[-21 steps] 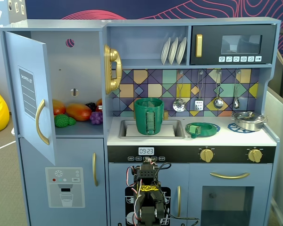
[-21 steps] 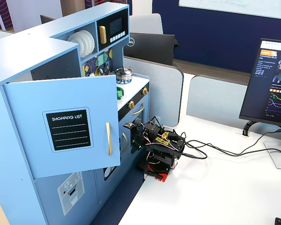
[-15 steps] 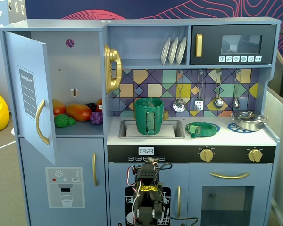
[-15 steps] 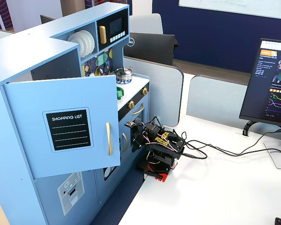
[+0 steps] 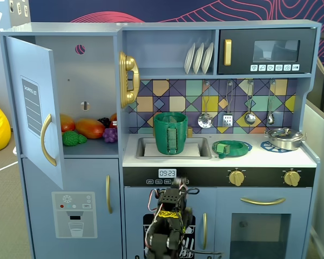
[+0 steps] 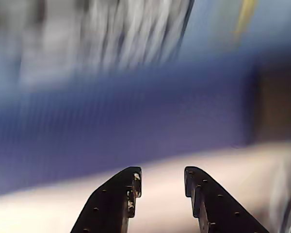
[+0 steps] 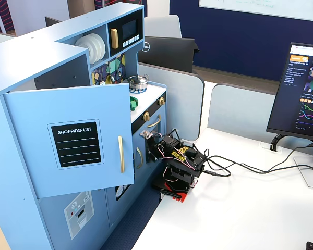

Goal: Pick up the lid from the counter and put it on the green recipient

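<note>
Lid (image 5: pixel 231 147) lies on counter (image 5: pixel 270 158) right of sink, green pot (image 5: pixel 170 133) in sink (image 5: pixel 197 148). Gripper (image 6: pixel 161 182) low, below counter, jaws apart & empty. We should raise w/ jaws wide, approach knob from above

Office: toy kitchen (image 7: pixel 68 130) frame left beside white desk (image 7: pixel 261 208), monitor (image 7: pixel 297 94) (graphs on screen) right edge.

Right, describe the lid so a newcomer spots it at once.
In a fixed view, find the toy kitchen's white counter. Right of the sink holding the tall green pot lies the lid: flat, round, green, unlike the silver pan farther right.
</note>
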Robot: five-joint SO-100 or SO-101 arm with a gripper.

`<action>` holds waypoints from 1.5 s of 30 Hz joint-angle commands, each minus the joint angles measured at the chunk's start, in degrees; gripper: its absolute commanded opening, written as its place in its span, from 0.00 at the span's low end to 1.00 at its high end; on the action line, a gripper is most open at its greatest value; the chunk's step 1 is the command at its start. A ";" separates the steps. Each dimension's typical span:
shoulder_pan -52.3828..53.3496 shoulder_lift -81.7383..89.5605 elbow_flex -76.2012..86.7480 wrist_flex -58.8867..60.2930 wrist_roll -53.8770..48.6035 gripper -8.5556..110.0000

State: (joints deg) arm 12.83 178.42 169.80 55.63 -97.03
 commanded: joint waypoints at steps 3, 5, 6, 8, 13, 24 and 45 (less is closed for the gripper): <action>8.61 -15.64 -22.24 -34.89 -0.53 0.36; 12.39 -18.90 -26.81 -38.76 0.00 0.47; 13.89 -19.69 -27.95 -40.61 0.35 0.50; 17.14 -20.65 -28.83 -44.38 2.02 0.54; 21.45 -19.42 -29.09 -45.35 3.69 0.58; 21.62 -34.72 -35.07 -57.39 3.87 0.55; 18.72 -63.98 -53.44 -67.15 1.93 0.48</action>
State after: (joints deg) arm 33.13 116.28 122.52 -8.96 -94.13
